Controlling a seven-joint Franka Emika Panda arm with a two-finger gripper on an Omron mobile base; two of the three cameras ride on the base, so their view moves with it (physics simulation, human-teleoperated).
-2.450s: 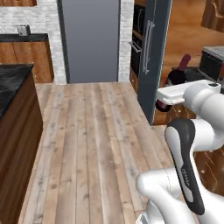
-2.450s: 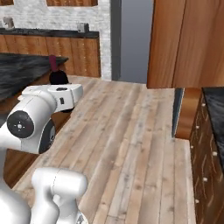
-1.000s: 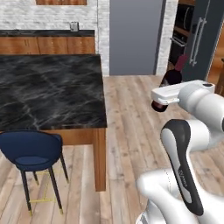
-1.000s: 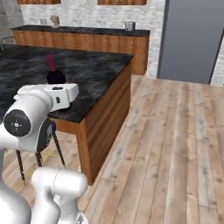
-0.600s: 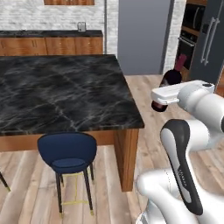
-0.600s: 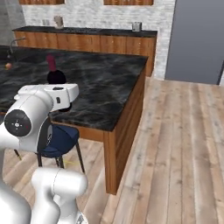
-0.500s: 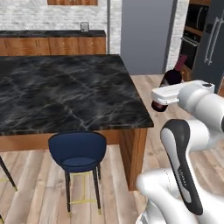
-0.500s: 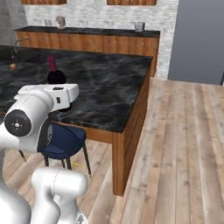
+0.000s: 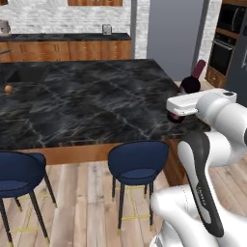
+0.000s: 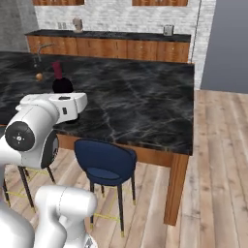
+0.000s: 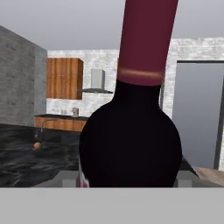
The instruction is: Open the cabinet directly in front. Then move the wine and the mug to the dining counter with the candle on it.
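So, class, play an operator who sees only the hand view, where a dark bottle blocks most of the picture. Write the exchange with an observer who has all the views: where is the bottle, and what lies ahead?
Operator: Is the bottle held above the island?
Observer: The wine sits upright in the gripper at the near edge of the dining counter, seen from the left base view.
Operator: Anything under that edge?
Observer: Blue stools stand tucked against the counter's near side.
Operator: How far does the top run to the right?
Observer: In the right base view it ends at a corner on a wooden leg; beyond it is plank floor.
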